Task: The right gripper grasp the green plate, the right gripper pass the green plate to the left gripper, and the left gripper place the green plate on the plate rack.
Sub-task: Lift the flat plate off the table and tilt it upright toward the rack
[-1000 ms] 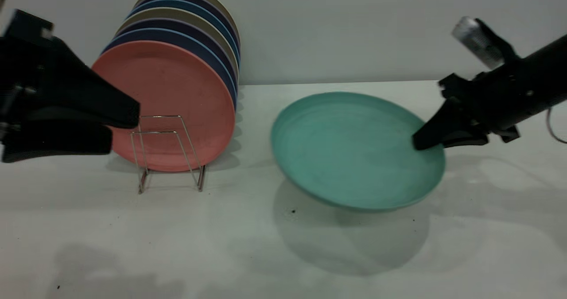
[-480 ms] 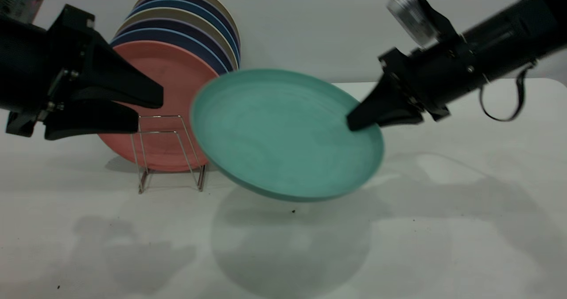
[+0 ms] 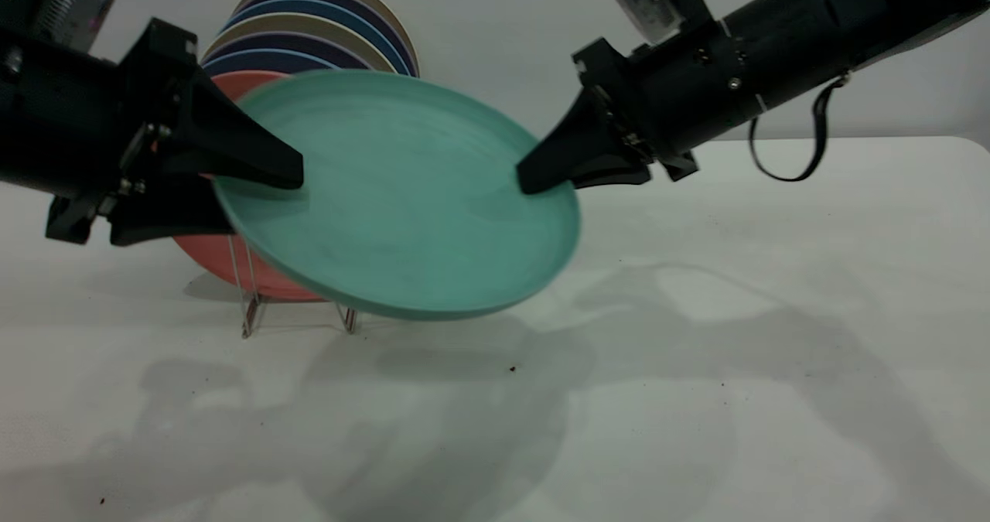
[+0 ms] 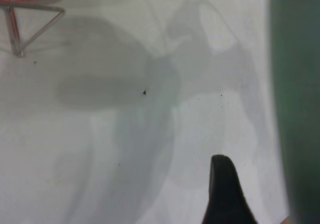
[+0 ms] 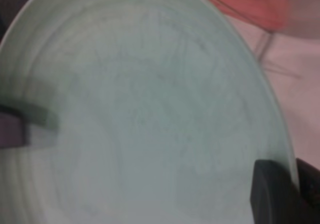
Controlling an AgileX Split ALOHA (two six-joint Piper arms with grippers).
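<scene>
While right pincer (image 3: 534,185) clamps green plate (image 3: 394,197) mid-air above tabletop (image 3: 696,367), we see left pincer (image 3: 263,189) straddling opposite rim, not obviously shut; handover spot, plate rack (image 3: 246,305) just behind.

Teal-green plate (image 3: 402,205) tilted, airborne before wire rack (image 3: 251,305).

Right gripper (image 3: 534,185) clamped — left gripper (image 3: 255,189) jaws apart, raised
</scene>
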